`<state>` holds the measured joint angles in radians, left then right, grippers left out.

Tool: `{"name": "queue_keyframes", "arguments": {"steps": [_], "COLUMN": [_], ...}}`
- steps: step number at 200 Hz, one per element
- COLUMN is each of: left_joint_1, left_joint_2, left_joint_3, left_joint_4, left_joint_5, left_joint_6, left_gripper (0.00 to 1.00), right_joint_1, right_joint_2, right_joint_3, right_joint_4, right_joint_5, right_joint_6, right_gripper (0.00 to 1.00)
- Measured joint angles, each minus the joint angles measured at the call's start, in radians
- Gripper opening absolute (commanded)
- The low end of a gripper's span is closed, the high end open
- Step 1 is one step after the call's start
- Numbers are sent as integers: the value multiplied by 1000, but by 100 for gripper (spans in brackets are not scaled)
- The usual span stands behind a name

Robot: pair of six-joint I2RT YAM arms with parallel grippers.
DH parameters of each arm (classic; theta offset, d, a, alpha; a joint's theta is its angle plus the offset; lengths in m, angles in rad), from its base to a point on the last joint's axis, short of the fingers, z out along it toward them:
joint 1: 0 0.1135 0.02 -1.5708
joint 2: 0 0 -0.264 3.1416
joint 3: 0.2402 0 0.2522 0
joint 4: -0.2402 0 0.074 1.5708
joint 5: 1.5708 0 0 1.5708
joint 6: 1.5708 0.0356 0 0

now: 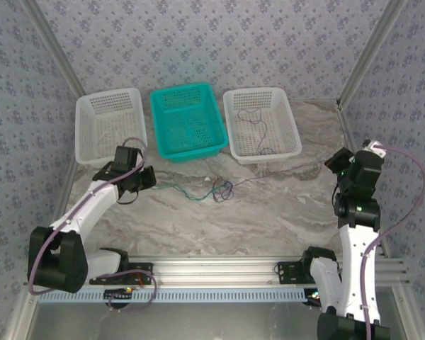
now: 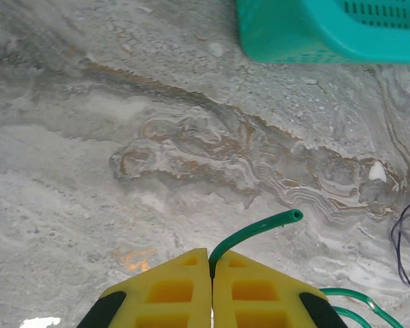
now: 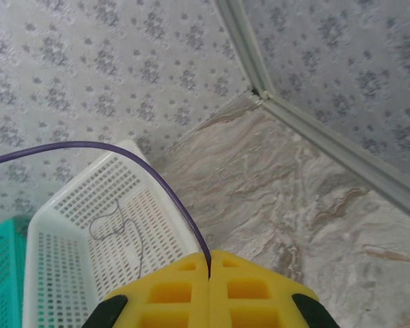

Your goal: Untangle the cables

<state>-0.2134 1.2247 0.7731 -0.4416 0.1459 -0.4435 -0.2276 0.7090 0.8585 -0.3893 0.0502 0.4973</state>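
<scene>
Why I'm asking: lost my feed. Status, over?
Left gripper shut on green cable. Right gripper shut on purple cable. Tangle between them, nothing blocking.

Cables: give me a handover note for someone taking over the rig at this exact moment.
Left gripper: shut on the green cable, low over the table.
Right gripper: shut on the dark purple cable, raised near the right white basket.
Both cables run into a knot on the table, in front of the teal basket.
Done: one thin wire lies in the right white basket.
Left: the knot is not yet pulled apart, and neither held cable is free.
</scene>
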Motion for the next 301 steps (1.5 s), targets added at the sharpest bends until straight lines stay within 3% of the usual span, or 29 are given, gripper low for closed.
{"name": "queue_keyframes", "arguments": {"steps": [92, 180, 215, 274, 301], "left_joint_1": [79, 260, 291, 292, 291], "left_joint_2": [-36, -87, -111, -140, -152], "left_joint_3": [-27, -116, -151, -171, -189], "left_joint_4": [-5, -16, -19, 50, 106], "left_joint_5": [-7, -19, -12, 102, 163], "left_joint_6": [-34, -112, -134, -146, -154], "left_gripper": [0, 0, 0, 0, 0], "right_joint_1": [-86, -125, -139, -137, -103], "right_joint_2": [-15, 21, 42, 138, 204], "right_joint_3": [85, 185, 190, 196, 283], "right_joint_4": [-27, -26, -16, 70, 66], "right_joint_5": [64, 146, 139, -213, -351], "right_joint_6": [-53, -125, -121, -65, -32], "right_gripper": [0, 0, 0, 0, 0]}}
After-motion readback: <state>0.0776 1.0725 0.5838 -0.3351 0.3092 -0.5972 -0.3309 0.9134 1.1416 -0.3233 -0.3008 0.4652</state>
